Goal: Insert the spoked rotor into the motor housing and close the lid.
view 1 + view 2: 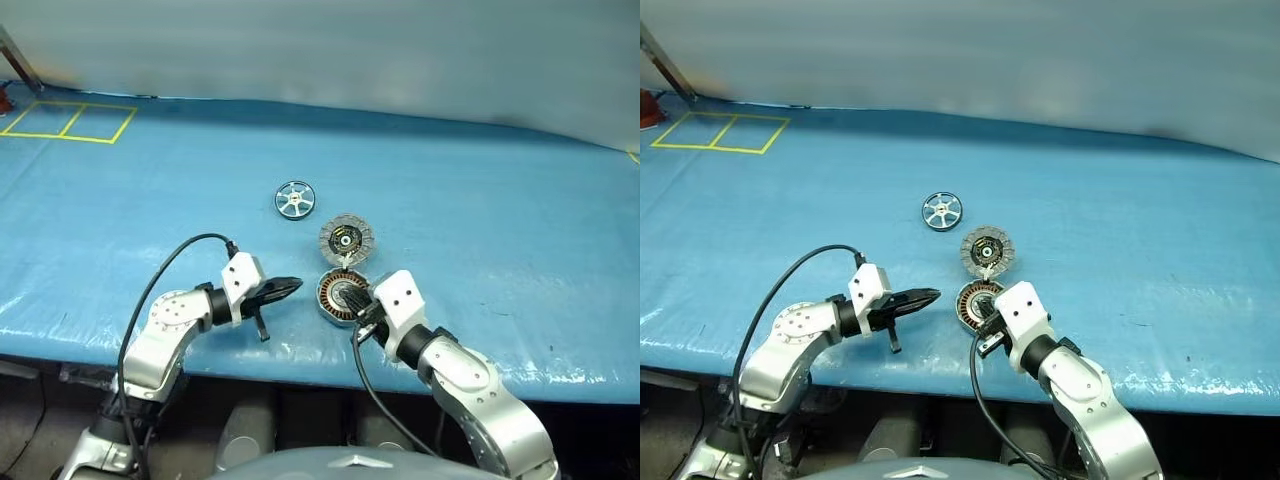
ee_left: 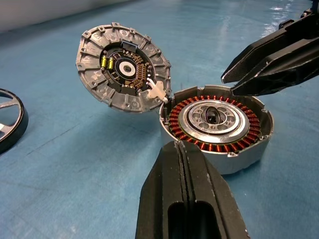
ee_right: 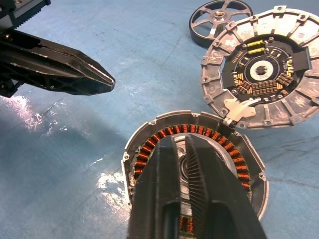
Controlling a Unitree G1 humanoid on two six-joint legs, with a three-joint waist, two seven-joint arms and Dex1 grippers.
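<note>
Open motor housing on the blue table, left claw pressed together, right one slightly open and closing, both empty.

The motor housing (image 1: 341, 296) sits near the table's (image 1: 480, 200) front edge, its lid (image 1: 346, 240) swung open behind it, inner face up. The spoked rotor (image 1: 295, 200) lies apart, farther back and left. The right gripper (image 3: 192, 164) hangs over the housing, partly hiding the windings; the left gripper (image 1: 292, 286) points at it from the left. Yellow tape squares (image 1: 70, 122) mark the far left corner.

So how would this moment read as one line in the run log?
spoked rotor: on table, apart | motor housing: open, empty | lid: swung back | left pincer: shut, empty | right pincer: slightly open, closing, over housing
</note>
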